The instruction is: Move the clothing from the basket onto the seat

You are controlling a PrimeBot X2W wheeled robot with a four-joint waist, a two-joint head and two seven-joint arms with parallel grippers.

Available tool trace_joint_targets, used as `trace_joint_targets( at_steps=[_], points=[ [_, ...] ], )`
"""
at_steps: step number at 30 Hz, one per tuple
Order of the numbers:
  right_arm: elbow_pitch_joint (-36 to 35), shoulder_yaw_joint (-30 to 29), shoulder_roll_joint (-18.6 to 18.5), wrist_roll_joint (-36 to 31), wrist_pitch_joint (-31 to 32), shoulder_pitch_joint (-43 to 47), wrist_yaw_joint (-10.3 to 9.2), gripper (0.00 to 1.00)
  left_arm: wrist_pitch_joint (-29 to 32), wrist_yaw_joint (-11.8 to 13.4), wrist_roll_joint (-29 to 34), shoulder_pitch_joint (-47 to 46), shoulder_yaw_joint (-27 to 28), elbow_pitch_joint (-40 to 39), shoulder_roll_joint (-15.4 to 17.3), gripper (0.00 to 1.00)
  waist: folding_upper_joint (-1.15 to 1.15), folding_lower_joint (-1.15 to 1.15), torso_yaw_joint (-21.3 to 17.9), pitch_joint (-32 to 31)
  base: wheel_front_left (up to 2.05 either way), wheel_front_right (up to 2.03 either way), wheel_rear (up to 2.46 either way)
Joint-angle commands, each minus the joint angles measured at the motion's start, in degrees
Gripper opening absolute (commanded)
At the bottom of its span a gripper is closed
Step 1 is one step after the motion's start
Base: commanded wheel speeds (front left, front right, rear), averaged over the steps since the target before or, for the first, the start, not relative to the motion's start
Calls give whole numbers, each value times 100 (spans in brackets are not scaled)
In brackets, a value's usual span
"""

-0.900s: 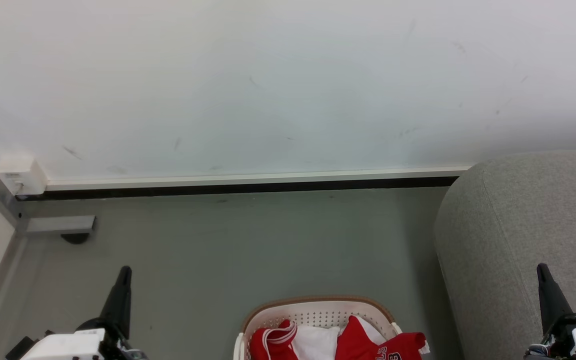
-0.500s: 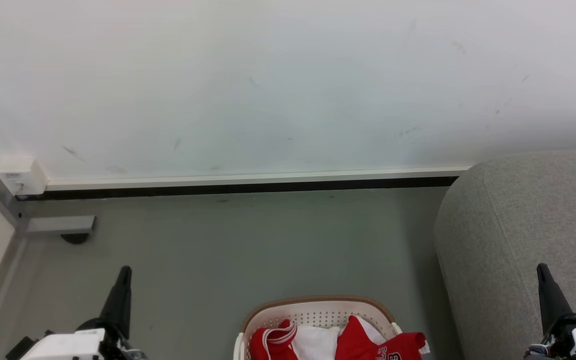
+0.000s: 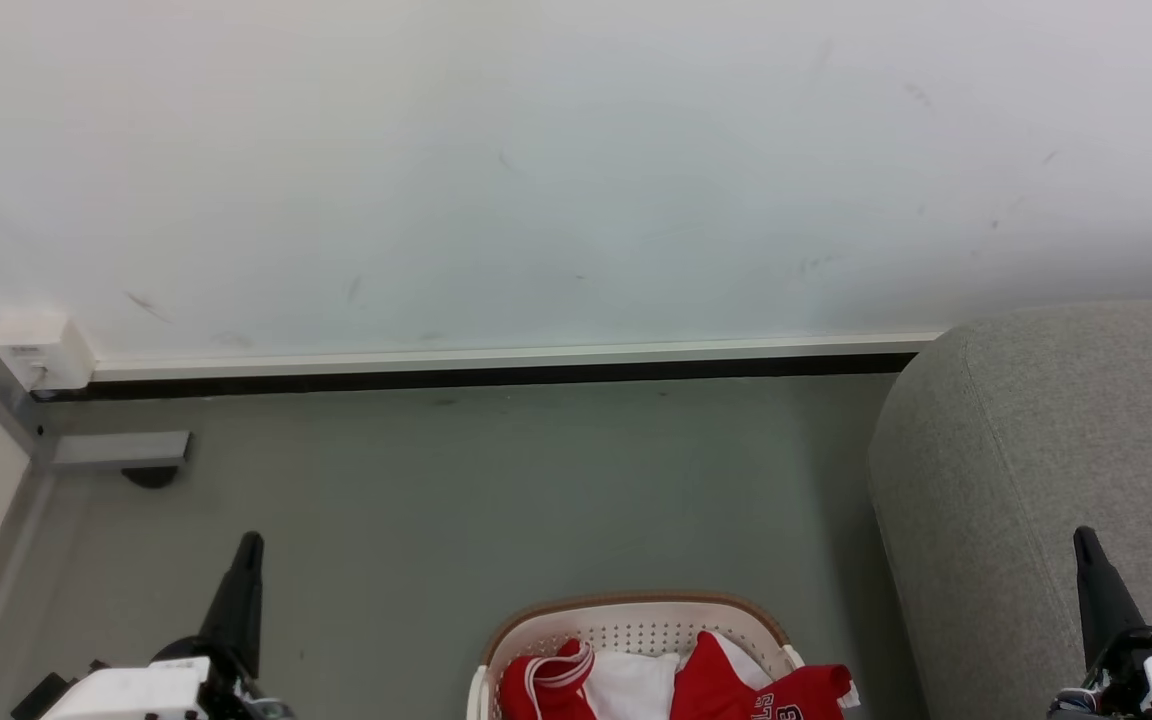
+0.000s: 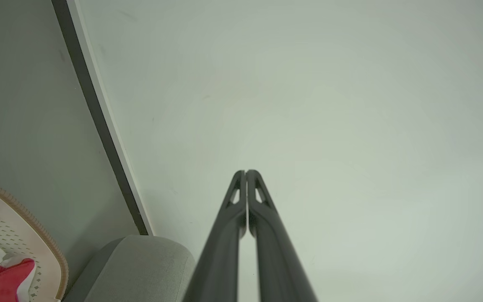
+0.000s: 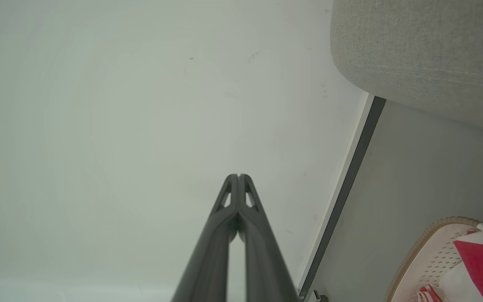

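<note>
Red clothing (image 3: 726, 685) with white trim and white fabric lies piled in the white perforated basket (image 3: 636, 607) with a tan rim, on the floor at the bottom centre of the head view. The grey fabric seat (image 3: 1046, 450) rises at the right. My left gripper (image 3: 248, 545) points up at the lower left, well left of the basket, shut and empty. Over the seat's near side stands my right gripper (image 3: 1083, 540), shut and empty too. In the wrist views each gripper (image 4: 246, 172) (image 5: 238, 176) has its fingertips pressed together, facing the white wall, with the basket (image 4: 36, 226) (image 5: 426, 235) at a lower corner.
A white wall (image 3: 536, 170) with a dark baseboard (image 3: 476, 377) runs across ahead. A white box (image 3: 41, 350) and a grey metal bracket (image 3: 121, 450) sit in the left corner by a pale panel. Grey floor (image 3: 496, 490) lies between the basket and the wall.
</note>
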Motion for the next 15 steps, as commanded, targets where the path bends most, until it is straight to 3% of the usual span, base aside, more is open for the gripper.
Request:
trace_joint_targets(
  at_steps=[1, 15],
  points=[
    [8, -22, 1, -37, 24, -58, -12, 0, 26, -37, -81, -44, 11, 4, 42, 0, 0, 0, 0, 0, 0, 0, 0],
    [8, -22, 0, -37, 24, -58, -12, 0, 26, -37, -81, -44, 11, 4, 42, 0, 0, 0, 0, 0, 0, 0, 0]
  ],
)
